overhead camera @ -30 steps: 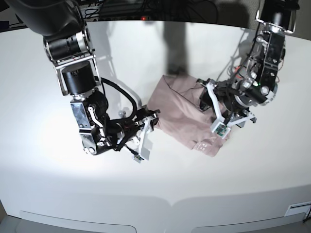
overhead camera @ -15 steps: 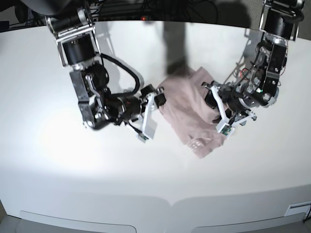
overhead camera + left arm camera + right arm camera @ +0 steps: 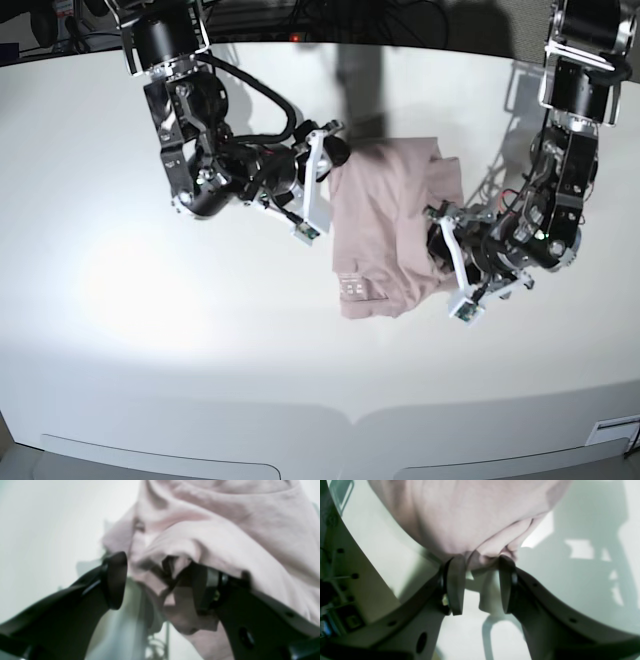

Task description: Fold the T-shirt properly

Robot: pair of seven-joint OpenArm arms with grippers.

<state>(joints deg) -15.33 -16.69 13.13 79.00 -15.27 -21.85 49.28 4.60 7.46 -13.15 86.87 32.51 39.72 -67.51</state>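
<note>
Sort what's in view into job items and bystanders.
Belongs to the job:
- dusty pink cotton T-shirt
- right gripper, shut on a bunched edge
- left gripper, cloth between its open jaws

Just there:
- white table
- dark cables behind the table's far edge

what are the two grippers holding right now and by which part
Both hold the T-shirt: the right gripper pinches a bunched edge; the left gripper has a gathered fold between wider jaws.

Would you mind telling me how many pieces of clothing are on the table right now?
1. The T-shirt lies bunched mid-table, the right gripper pinching one edge and the left gripper open at the opposite edge. Nothing else shows.
</note>
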